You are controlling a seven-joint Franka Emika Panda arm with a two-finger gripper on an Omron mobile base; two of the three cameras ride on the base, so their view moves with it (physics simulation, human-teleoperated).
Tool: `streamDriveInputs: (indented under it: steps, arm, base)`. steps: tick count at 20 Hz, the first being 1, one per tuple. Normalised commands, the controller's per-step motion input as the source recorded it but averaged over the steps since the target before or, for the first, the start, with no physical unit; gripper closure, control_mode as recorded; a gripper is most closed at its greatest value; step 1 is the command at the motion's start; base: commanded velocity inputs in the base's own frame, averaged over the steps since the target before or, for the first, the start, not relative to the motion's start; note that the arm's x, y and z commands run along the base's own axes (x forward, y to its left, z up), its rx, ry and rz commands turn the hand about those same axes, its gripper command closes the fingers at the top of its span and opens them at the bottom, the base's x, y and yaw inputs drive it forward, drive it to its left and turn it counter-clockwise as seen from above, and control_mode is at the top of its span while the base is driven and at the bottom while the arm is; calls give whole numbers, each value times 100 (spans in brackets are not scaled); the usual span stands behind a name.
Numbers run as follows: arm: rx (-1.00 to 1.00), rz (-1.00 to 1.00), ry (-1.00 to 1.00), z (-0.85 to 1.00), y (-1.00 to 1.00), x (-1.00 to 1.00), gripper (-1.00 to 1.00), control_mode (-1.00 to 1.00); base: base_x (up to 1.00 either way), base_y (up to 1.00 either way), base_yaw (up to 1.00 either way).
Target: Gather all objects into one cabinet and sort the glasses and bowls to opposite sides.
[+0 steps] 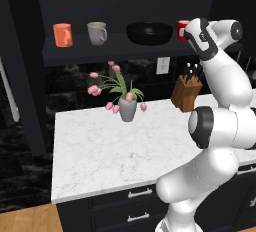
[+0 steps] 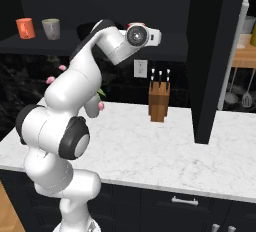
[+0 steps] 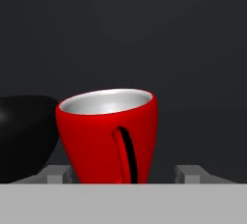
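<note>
My fingers [image 3: 57,174] stand apart, one on each side of the red mug [image 3: 108,136], and I see a gap between each tip and the mug wall. So they are open around it, not pressing it as far as I can see. In the hand view the mug leans a little, its handle faces me, and its inside is pale. It stands just beside the bowl [image 3: 24,138]; whether the two touch I cannot tell.

My gripper [image 1: 186,32] is raised to the height of the shelf [image 1: 80,51] and reaches toward its right end. My wrist bends toward the shelf, and my forearm rises steeply from the elbow above the right part of the counter [image 1: 100,151]. In the right base view my hand [image 2: 150,37] points into the shelf, just in front of the red mug.

On the shelf, from its left end to its right: the orange mug [image 1: 63,35], the grey mug [image 1: 97,33], the bowl in the middle part, then the red mug at my fingers. The door [image 2: 212,56] stands open at the right side of the shelf.

On the counter a vase [image 1: 127,110] with pink tulips stands near the back edge. A knife block [image 1: 186,92] stands near the back edge, right of the vase.
</note>
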Motion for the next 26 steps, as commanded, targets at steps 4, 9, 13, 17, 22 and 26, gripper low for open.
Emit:
streamDriveInputs:
  steps: [4,9,13,17,22,26]
  arm:
    - [0,0,0,0,0,0,100,-100]
    - [0,0,0,0,0,0,100,-100]
    - [0,0,0,0,0,0,100,-100]
    - [0,0,0,0,0,0,100,-100]
    - [0,0,0,0,0,-26,100,-100]
    - [0,0,0,0,0,-83,100,-100]
  base:
    - [0,0,0]
    - [0,0,0]
    - [0,0,0]
    - [0,0,0]
    - [0,0,0]
    - [0,0,0]
